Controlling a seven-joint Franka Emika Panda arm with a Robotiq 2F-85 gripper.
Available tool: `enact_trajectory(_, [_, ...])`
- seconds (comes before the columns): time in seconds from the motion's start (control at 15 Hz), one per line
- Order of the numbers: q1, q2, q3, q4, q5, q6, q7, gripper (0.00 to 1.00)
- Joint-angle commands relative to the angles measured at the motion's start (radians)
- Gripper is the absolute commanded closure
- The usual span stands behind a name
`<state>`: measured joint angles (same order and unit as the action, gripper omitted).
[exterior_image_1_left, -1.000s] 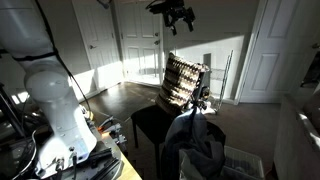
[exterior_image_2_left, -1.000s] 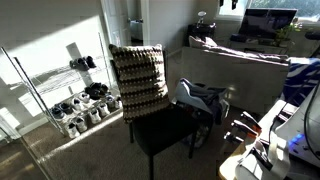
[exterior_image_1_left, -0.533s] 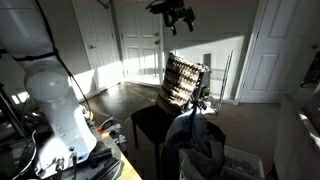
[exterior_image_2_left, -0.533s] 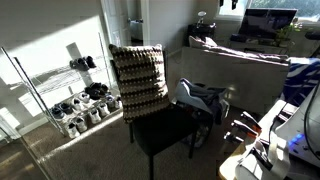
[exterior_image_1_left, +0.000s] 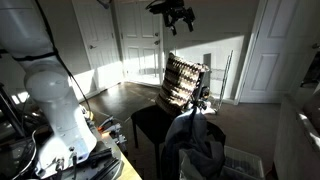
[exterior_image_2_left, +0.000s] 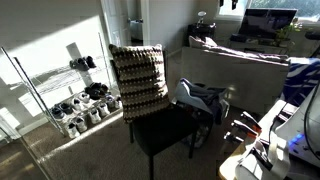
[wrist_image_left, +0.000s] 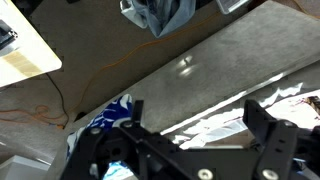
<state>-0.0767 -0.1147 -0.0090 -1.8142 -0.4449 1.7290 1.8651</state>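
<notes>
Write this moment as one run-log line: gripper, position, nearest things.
gripper: open, empty | position: raised high, clear of chair | chair: pillow upright on it

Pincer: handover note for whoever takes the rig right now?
The pincer is open and empty, high above the chair in an exterior view, touching nothing.
The patterned pillow stands upright at the back of the black seat.
The blue cloth hangs beside the chair; the wrist view looks down on it.
Done: nothing gripped. Left: pillow, chair and cloth all untouched.
</notes>
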Motion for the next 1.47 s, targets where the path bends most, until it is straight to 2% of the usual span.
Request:
enact_trajectory(0.0, [0.013,0.004,0.015,-0.002,0.016,-0.055,0.06,0.0])
enact_trajectory(0.27, [0.032,0.019,0.026,-0.02,0.061,-0.096,0.082,0.0])
enact_trajectory(0.53, [0.032,0.053,0.012,-0.068,0.115,-0.036,0.103,0.0])
enact_trajectory(0.67, [0.025,0.085,-0.002,-0.088,0.121,0.009,0.121,0.0])
enact_trajectory(0.93, [0.017,0.162,-0.037,-0.132,0.102,0.173,0.164,0.0])
enact_trajectory(1.4, [0.019,0.258,-0.094,-0.099,0.082,0.285,0.145,0.0])
